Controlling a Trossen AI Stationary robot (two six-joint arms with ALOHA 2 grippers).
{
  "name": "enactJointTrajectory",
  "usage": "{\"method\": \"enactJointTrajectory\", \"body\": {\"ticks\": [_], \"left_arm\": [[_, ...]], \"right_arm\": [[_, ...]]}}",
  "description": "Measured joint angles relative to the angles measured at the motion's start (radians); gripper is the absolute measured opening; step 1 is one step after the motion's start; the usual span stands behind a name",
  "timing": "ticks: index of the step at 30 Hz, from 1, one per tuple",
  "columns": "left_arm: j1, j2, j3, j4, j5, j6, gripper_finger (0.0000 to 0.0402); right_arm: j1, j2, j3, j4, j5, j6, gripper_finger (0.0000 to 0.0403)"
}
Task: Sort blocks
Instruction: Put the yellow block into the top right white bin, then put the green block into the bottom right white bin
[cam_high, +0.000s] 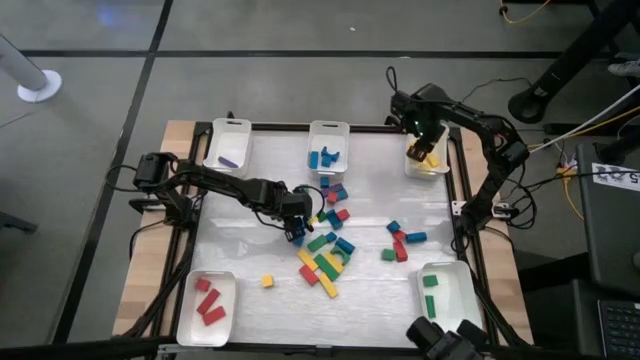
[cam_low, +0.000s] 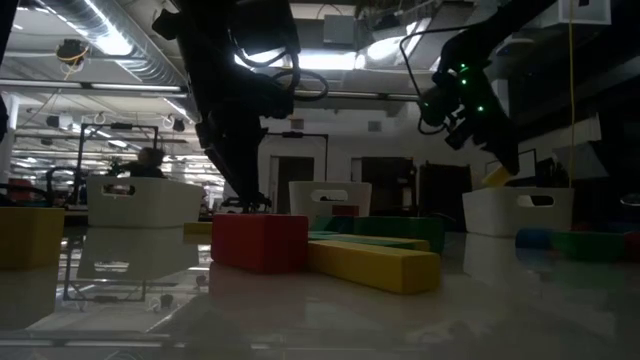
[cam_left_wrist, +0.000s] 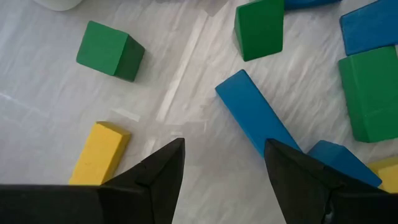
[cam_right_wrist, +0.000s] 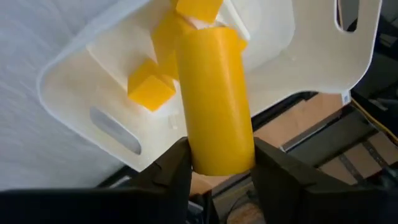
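Right fingers (cam_right_wrist: 214, 163) clamped on yellow bar (cam_right_wrist: 214, 99) above far-right tray (cam_high: 441, 160) rim; left fingers (cam_left_wrist: 224, 163) apart, low beside blue bar (cam_left_wrist: 255, 115), blocks crowding the tabletop (cam_high: 240, 255) right of them.

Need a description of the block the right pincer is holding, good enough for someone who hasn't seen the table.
Start at the white tray on the table's far right corner, the one holding yellow blocks. The right pincer hangs over it, shut on a yellow bar. It is the only block held off the table; the others lie in trays or loose on the tabletop.
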Motion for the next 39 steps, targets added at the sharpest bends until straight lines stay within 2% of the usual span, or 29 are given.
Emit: {"method": "enactJointTrajectory", "body": {"ticks": [5, 11, 15, 21, 24, 32, 39], "left_arm": [[0.003, 0.0, 0.0, 0.0, 0.0, -0.014, 0.021], [0.014, 0.0, 0.0, 0.0, -0.003, -0.11, 0.021], [0.019, 0.0, 0.0, 0.006, -0.008, -0.167, 0.021], [0.005, 0.0, 0.0, 0.028, -0.009, -0.138, 0.021], [0.002, 0.0, 0.0, 0.035, -0.011, -0.17, 0.021], [0.038, 0.0, 0.0, 0.114, -0.225, -0.388, 0.021], [0.088, 0.028, -0.001, 0.185, -0.241, -0.462, 0.021]], "right_arm": [[0.001, 0.0, 0.0, 0.03, -0.001, 0.0, 0.0178], [0.001, 0.0, 0.0, 0.038, -0.001, 0.0, 0.0236], [0.002, 0.0, 0.0, 0.05, -0.001, 0.0, 0.0257], [0.003, 0.0, 0.0, 0.059, -0.002, 0.036, 0.0258], [0.003, 0.0, 0.0, 0.059, -0.001, 0.043, 0.0252], [0.003, 0.0, 0.0, 0.06, -0.002, 0.044, 0.0243], [0.003, 0.0, 0.0, 0.067, -0.002, 0.044, 0.0243]]}}
